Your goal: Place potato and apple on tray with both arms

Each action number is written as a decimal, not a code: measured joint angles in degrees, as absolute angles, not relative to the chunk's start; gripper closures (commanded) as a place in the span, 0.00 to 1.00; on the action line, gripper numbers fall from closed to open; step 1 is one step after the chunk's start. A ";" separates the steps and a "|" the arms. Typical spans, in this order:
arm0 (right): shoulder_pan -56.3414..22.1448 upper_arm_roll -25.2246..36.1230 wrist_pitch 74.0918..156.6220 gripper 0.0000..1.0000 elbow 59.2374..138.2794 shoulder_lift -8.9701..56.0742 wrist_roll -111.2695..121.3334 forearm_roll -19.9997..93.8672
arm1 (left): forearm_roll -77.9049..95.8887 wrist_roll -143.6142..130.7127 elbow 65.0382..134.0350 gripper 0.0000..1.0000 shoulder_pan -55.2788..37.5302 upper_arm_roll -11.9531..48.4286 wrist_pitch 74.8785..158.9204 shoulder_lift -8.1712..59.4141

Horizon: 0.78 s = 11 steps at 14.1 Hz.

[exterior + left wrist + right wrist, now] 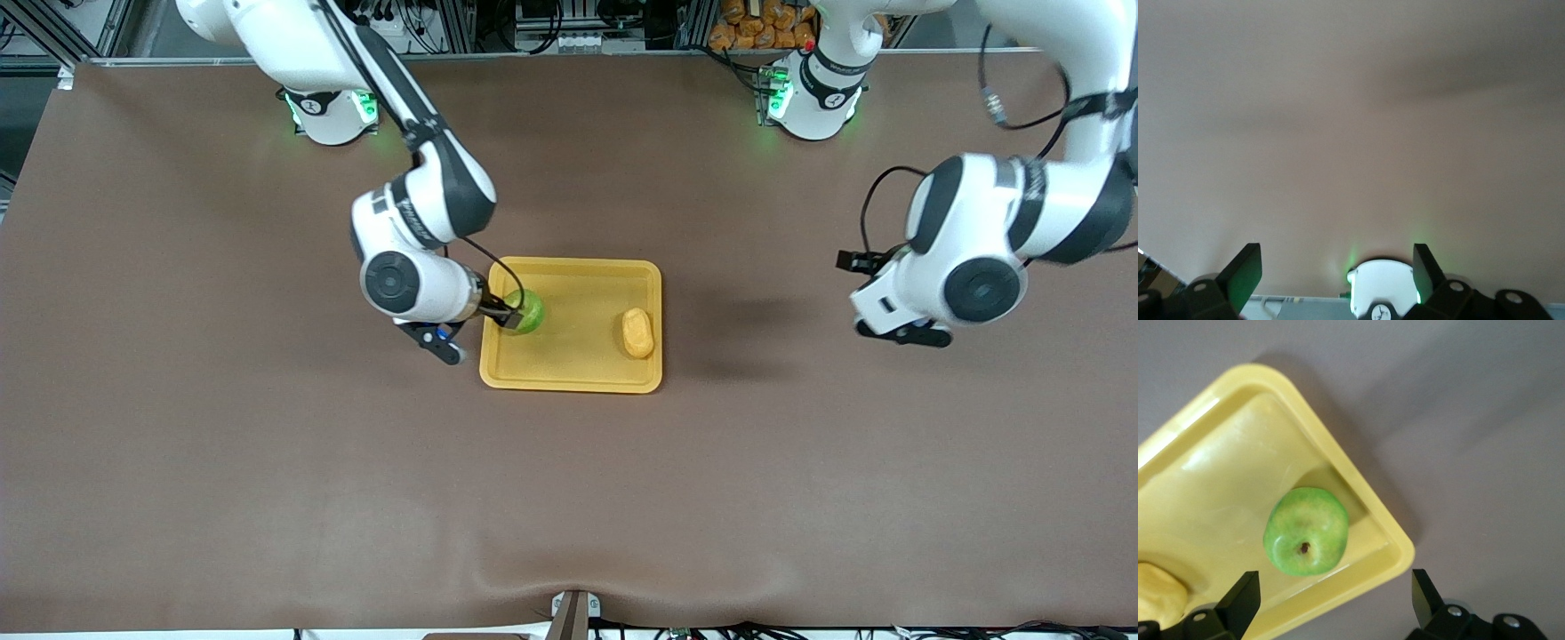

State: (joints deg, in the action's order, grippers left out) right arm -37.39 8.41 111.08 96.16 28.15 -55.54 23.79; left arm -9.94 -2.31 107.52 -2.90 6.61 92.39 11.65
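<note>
The green apple (526, 311) lies in the yellow-orange tray (578, 366) at the tray's end toward the right arm. The potato (637, 332) lies in the tray at the end toward the left arm. My right gripper (500, 315) hangs open well above the tray's rim beside the apple and holds nothing. The right wrist view shows the apple (1306, 531) stem-side up in the tray (1218, 473), the potato's edge (1158, 593), and my right gripper (1331, 595) spread wide. My left gripper (900, 334) is open and empty over bare table toward the left arm's end, and it shows in the left wrist view (1337, 268).
The brown table cover spreads wide on all sides of the tray. A pile of orange items (765, 22) sits past the table's back edge by the left arm's base (813, 98). A small bracket (573, 613) stands at the table's front edge.
</note>
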 measured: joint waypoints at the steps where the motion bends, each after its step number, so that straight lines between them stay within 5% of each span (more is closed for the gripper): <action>1: -36.81 8.84 109.31 0.00 96.00 26.88 -55.54 23.29 | -9.85 -3.41 109.67 0.00 -2.84 6.52 94.73 9.33; 5: -34.03 10.17 99.04 0.00 92.07 24.45 -55.54 21.67 | -8.89 -10.99 112.30 0.00 -7.33 4.31 99.43 5.32; 11: -27.80 10.40 87.12 0.00 83.29 24.35 -55.35 20.56 | -7.90 -10.25 107.32 0.00 -8.20 2.95 100.81 4.54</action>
